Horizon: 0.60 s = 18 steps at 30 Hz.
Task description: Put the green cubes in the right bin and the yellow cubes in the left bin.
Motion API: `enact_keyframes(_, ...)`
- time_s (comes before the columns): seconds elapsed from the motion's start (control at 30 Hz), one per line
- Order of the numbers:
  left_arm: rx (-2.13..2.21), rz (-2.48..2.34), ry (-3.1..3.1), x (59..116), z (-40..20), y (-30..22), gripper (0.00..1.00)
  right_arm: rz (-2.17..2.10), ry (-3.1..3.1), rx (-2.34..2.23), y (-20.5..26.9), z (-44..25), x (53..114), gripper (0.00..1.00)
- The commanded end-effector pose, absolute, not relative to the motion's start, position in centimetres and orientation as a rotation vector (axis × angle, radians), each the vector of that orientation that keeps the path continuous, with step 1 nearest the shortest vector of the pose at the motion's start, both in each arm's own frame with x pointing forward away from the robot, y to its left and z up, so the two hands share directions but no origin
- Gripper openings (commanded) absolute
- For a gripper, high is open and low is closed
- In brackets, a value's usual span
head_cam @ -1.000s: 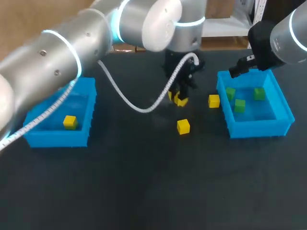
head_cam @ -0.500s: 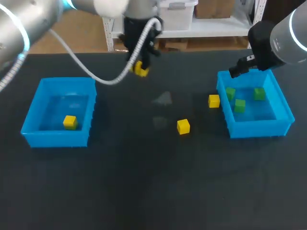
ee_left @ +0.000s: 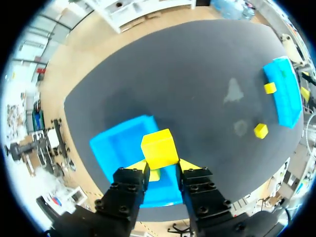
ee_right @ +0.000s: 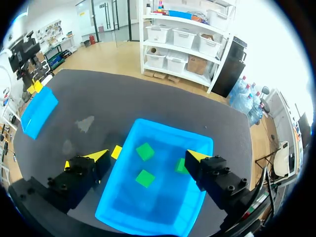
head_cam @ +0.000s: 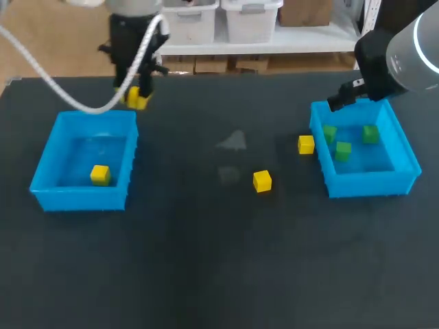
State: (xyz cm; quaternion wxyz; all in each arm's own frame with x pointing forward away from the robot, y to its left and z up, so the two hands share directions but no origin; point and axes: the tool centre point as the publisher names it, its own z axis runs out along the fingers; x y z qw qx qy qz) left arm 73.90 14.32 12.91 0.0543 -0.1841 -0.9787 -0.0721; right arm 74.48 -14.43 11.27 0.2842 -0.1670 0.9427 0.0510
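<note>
Now left fingers [ee_left: 129, 190] pinch a slightly tilted yellow cube [ee_left: 159, 147]; right fingers [ee_right: 81, 173] gape wide.

The left gripper [head_cam: 136, 97] hangs just above the left bin's [head_cam: 48, 197] far right corner, with a yellow cube [head_cam: 141, 103] clamped between its fingers. Inside the left bin, toward its near wall, lies 1 more yellow cube [head_cam: 100, 175]. Well right of the left bin, 2 yellow cubes lie on the table [head_cam: 206, 260]: 1 [head_cam: 262, 181] most of the way to the right bin [head_cam: 370, 184], 1 [head_cam: 306, 144] just beside that bin's wall. The right bin, well apart from the left bin, holds 3 green cubes [head_cam: 343, 151]. The right gripper [head_cam: 341, 101] is over its far corner.
</note>
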Motion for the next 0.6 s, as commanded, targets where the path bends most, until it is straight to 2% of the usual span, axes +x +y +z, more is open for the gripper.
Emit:
enact_keyframes(0.03, -0.529, -0.152, -3.168, 70.5, 12.4, 18.2, 0.00, 0.130, 2.514, -0.440, -14.4, 11.2, 74.2, 1.00)
enact_keyframes(0.3, -0.345, -0.159, -3.172, 69.1, 10.9, 21.4, 0.00, 0.130, 2.514, -0.440, -14.4, 11.2, 74.2, 1.00)
enact_keyframes(0.6, -0.309, -0.130, -3.126, 68.3, 8.5, 21.6, 0.00, 0.130, 2.514, -0.440, -14.4, 11.2, 74.2, 1.00)
